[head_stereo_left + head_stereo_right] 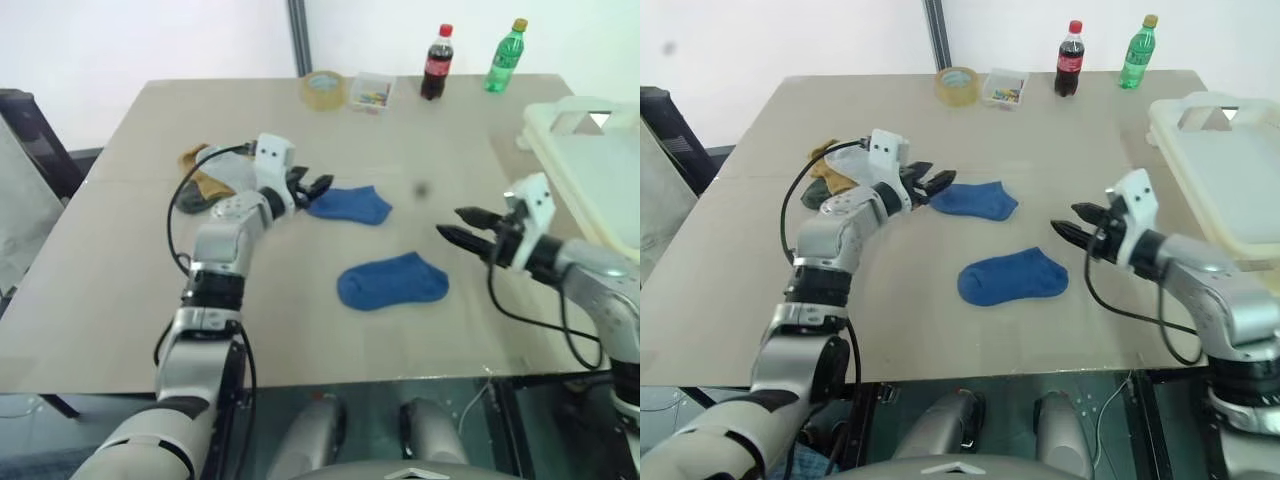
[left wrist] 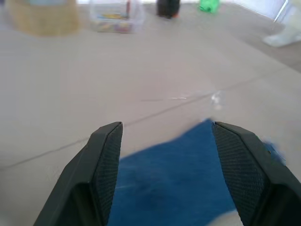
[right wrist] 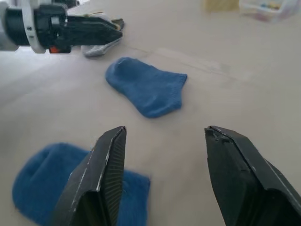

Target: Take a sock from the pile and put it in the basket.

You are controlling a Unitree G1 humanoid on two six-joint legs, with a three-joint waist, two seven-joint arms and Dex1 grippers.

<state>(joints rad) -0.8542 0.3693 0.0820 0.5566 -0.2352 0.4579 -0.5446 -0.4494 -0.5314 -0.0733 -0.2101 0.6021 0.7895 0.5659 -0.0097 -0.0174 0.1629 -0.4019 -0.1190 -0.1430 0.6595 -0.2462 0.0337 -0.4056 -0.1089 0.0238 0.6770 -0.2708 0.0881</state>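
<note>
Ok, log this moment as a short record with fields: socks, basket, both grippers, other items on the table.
pile: grey and mustard socks heaped at the table's left side
loose socks: two blue ones lying flat, far blue sock and near blue sock
basket: cream-white basket at the table's right edge, no sock seen in it
left gripper: left gripper open, empty, at the far blue sock's edge
right gripper: right gripper open, empty, right of the near blue sock
back of table: tape roll, small clear box, cola bottle, green bottle
</note>
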